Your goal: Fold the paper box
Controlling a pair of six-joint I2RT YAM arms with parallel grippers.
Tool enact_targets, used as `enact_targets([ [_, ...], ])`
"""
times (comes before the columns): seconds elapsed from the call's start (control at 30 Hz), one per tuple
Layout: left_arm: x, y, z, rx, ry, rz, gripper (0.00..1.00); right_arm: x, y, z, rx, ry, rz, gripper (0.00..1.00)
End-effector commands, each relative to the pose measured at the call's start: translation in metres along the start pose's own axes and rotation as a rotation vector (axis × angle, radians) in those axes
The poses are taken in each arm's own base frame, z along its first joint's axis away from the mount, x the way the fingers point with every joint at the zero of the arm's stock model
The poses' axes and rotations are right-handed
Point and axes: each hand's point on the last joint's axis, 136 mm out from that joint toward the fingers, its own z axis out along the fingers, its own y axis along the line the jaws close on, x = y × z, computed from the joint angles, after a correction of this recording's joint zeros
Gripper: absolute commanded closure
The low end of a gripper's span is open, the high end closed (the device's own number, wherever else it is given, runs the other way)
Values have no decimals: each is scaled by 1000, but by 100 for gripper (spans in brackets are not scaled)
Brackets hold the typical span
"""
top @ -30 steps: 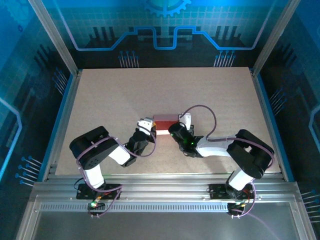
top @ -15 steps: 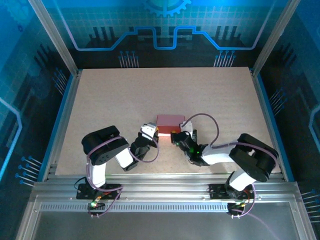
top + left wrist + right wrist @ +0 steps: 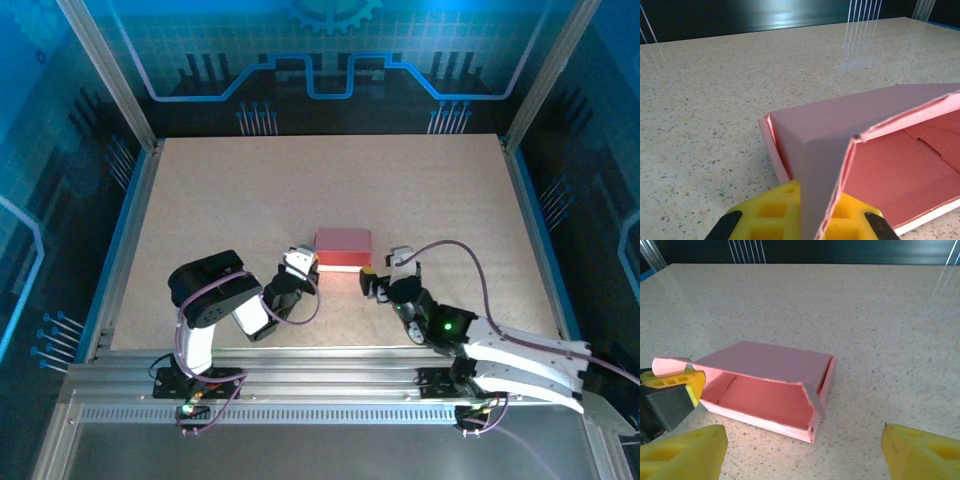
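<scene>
Paper box (image 3: 343, 249): pink thin card, partly folded, sitting near the middle of the surface (image 3: 250, 190), a little toward the near edge. Its base is flat on the surface.

From the right wrist view the box (image 3: 765, 385) is open on the side facing the camera. The top panel slopes and is raised along the open front. Inside are a pink card floor and back wall with a short crease mark. A side flap sticks outward and down at the right front corner. In the left wrist view the interior of the box (image 3: 840, 150) shows a pink floor with a jagged cut line across it, and the panel above it has a ragged edge.

Left gripper (image 3: 305, 263): at the box's near-left corner, touching it. In its own view the left gripper (image 3: 805, 212) has a pink flap standing upright between its yellow pads, so the jaws are clenched on the box's card. The left arm is folded tight, elbow back toward the near-left corner of the surface.

Right gripper (image 3: 385, 272): just beside the box's near-right corner, apart from it. In its own view the right gripper (image 3: 800, 450) has its yellow fingertips (image 3: 685, 450) spread wide with bare surface between them, so the jaws are released. The right arm lies low along the near edge, wrist angled toward the box.
</scene>
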Motion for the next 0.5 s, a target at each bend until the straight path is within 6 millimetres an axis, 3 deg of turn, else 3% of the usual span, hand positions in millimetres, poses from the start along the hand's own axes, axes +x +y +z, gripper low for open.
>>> enact_targets([
  [0.0,16,-1,1,0,48,41,100,-20,-14,-3,8,57,-85,18],
  [0.1,19,0,0,0,56,47,100,-43,-19,14,-13,125,-64,18],
  [0.17,21,0,0,0,60,50,100,-55,-11,31,-55,178,-73,18],
  [0.33,25,0,-2,7,70,53,99,-65,10,84,-114,318,-57,18],
  [0.4,26,0,-2,11,75,55,91,-54,13,104,-114,399,-45,18],
  [0.47,27,0,-3,11,78,54,73,-43,19,121,-119,456,-41,17],
])
